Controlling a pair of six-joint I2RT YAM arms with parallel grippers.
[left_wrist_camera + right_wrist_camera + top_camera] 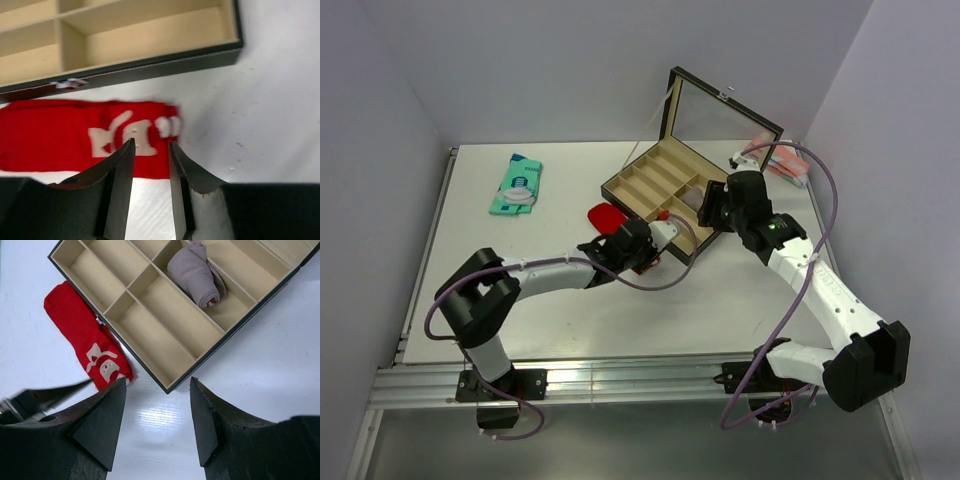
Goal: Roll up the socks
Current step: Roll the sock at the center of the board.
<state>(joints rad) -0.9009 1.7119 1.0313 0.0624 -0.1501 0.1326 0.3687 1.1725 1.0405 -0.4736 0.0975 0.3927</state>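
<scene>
A bright red sock (60,132) with a white emblem lies flat on the white table along the box's front wall. It also shows in the top view (605,216) and the right wrist view (82,332). My left gripper (151,147) is open by a narrow gap and empty, its tips just short of the sock's emblem end; in the top view the gripper (642,243) covers part of the sock. My right gripper (157,382) is open and empty, hovering near the box's near corner (715,208).
A black open box (638,192) with tan compartments stands behind the sock; one compartment holds a pale rolled bundle (195,272). A teal sock (517,184) lies at the far left. A pink bundle (785,165) lies at the far right.
</scene>
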